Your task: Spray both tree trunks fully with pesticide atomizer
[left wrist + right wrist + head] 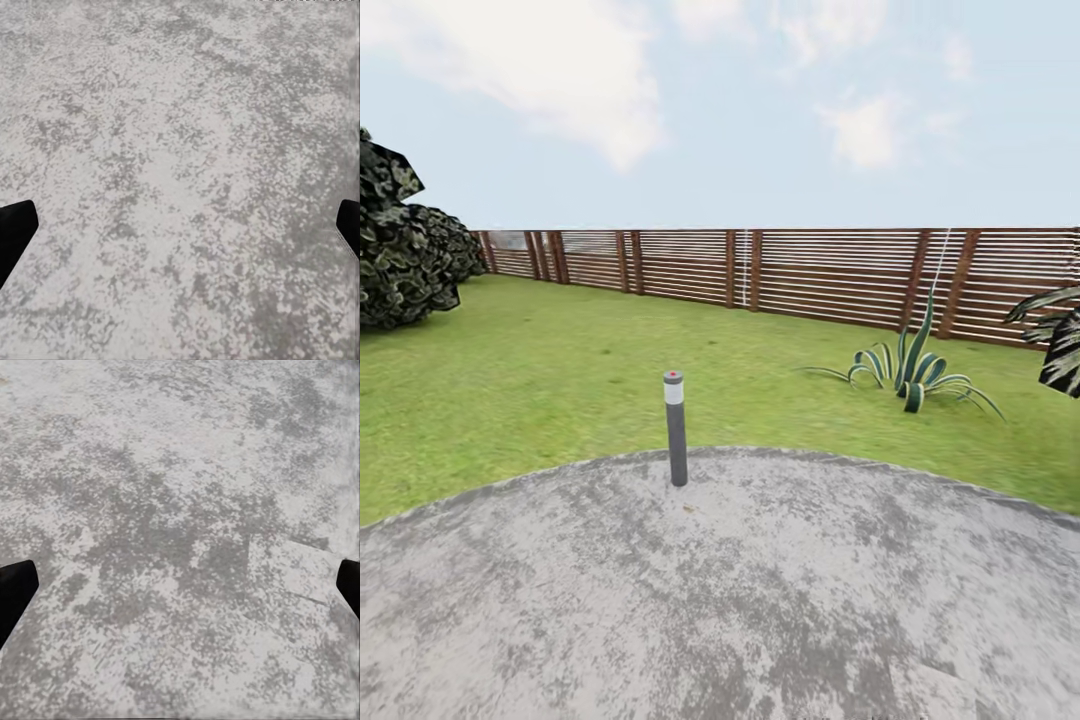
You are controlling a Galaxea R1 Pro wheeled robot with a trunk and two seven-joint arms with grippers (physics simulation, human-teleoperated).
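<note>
I face a green lawn (560, 370) ringed by a reddish-brown slat fence (810, 270). Grey stone paving (740, 600) spreads under me. The atomizer and the trunks of the two trees are out of view. In the left wrist view my left gripper (180, 232) hangs open over bare paving (172, 150), its black fingertips (15, 229) wide apart at the picture's edges with nothing between them. My right gripper (180, 592) is open the same way above mottled paving (172, 510), and a dark fingertip (15, 589) shows at each side.
A slim dark grey bollard light (676, 428) stands at the paving's far edge. Round dark bushes (405, 250) fill the left. A striped spiky plant (910, 375) grows on the right, and more striped leaves (1060, 335) poke in at the right edge.
</note>
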